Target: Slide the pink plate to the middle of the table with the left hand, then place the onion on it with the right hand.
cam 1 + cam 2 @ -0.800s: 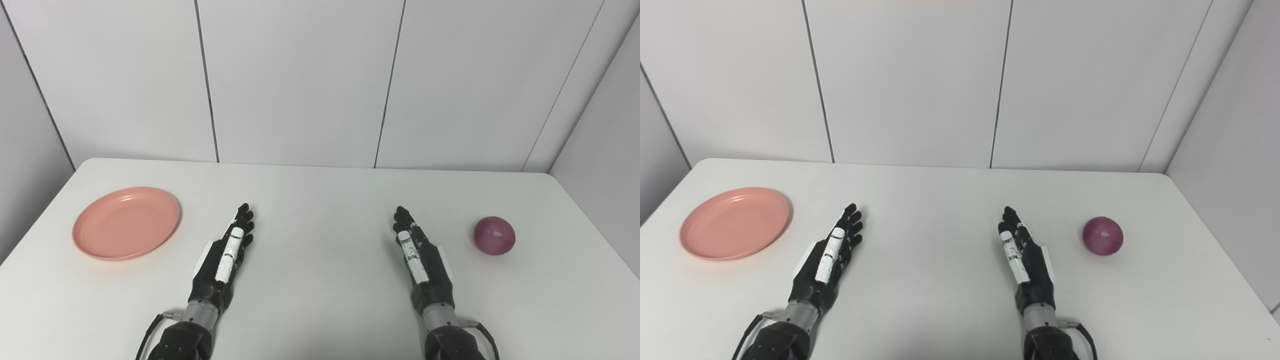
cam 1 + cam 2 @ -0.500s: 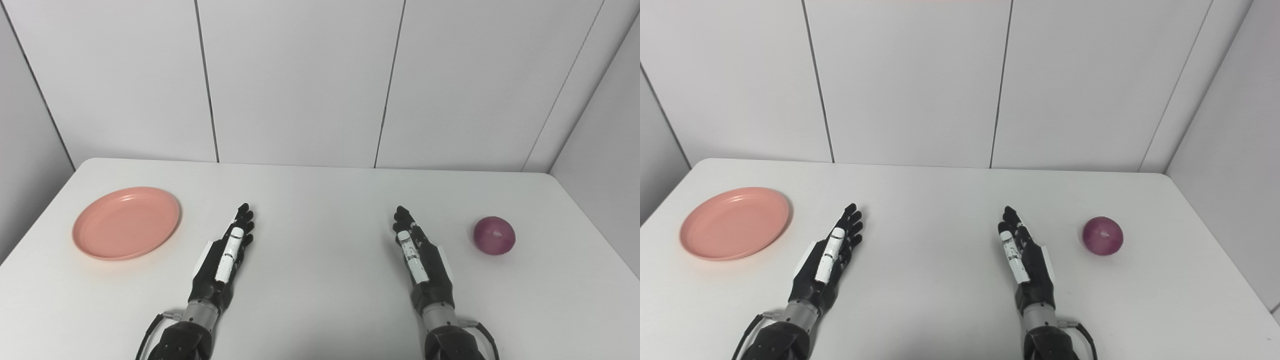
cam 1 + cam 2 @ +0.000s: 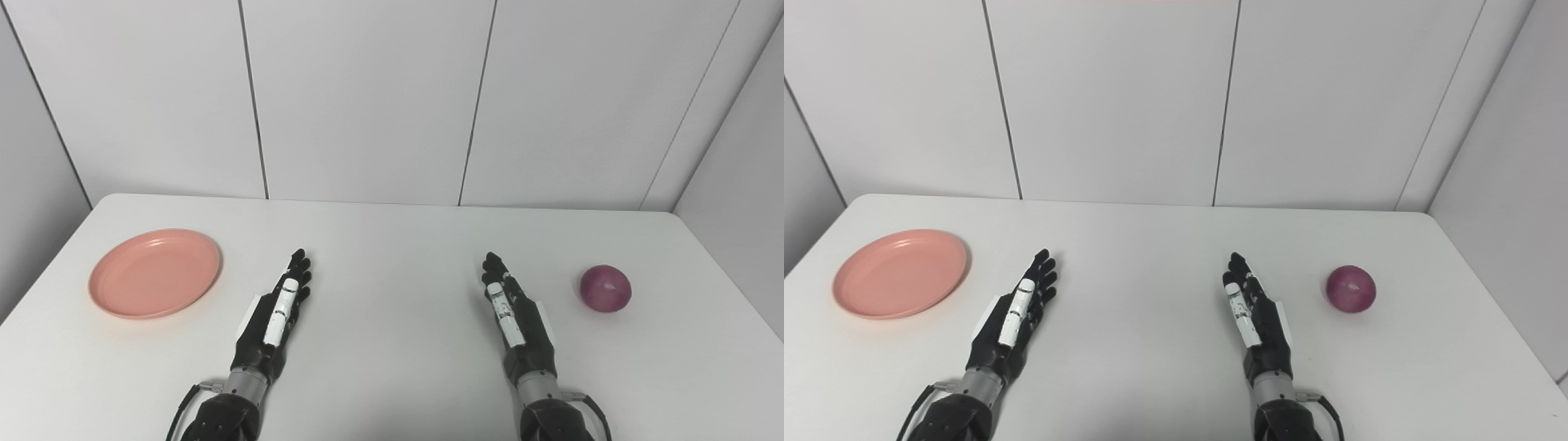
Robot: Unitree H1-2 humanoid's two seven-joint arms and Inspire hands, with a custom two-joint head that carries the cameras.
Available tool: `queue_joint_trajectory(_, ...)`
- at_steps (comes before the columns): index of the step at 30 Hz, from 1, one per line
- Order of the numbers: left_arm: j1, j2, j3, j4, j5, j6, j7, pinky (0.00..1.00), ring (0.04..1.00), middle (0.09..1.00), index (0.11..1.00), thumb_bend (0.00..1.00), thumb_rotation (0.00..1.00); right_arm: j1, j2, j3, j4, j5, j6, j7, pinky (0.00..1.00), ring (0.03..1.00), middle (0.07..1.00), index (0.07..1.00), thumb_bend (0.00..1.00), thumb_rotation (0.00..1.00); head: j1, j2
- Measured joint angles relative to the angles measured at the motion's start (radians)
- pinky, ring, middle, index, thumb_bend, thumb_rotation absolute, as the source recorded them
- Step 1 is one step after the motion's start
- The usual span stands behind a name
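White table (image 3: 392, 367), pink plate (image 3: 155, 272) on its left side, red onion (image 3: 605, 288) on its right side, left hand (image 3: 274, 312) and right hand (image 3: 516, 315) between them, fingers straight, holding nothing, touching neither thing

One pink plate (image 3: 154, 272) sits at the left of the frame. One onion (image 3: 605, 288) sits at the right. Two hands show in the lower middle: one left hand (image 3: 277, 311), one right hand (image 3: 513, 312). One white bench (image 3: 392, 233) carries everything.
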Motion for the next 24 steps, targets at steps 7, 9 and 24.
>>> queue_joint_trajectory(7, 0.000, 0.000, 0.000, 0.000, 0.000, 0.000, 0.000, 1.00, 1.000, 1.000, 1.000, 0.44, 1.00, 0.000, 0.000, 0.000, 0.000, 0.000, 0.000, 0.000, 0.96, 0.943, 0.925, 0.921, 0.53, 0.74, 0.000, 0.002)
queue_joint_trajectory(9, 0.000, 0.000, 0.000, 0.000, 0.000, 0.000, 0.000, 1.00, 1.000, 1.000, 1.000, 0.44, 1.00, 0.000, 0.000, 0.000, 0.000, 0.000, 0.000, 0.000, 0.97, 0.945, 0.927, 0.922, 0.54, 0.74, 0.000, 0.002)
queue_joint_trajectory(24, -0.004, -0.017, -0.012, 0.009, 0.019, -0.004, 0.012, 1.00, 1.000, 1.000, 1.000, 0.46, 1.00, 0.000, -0.044, -0.008, 0.006, 0.088, -0.010, 0.088, 1.00, 0.970, 0.966, 0.978, 0.48, 0.75, 0.219, -0.055)
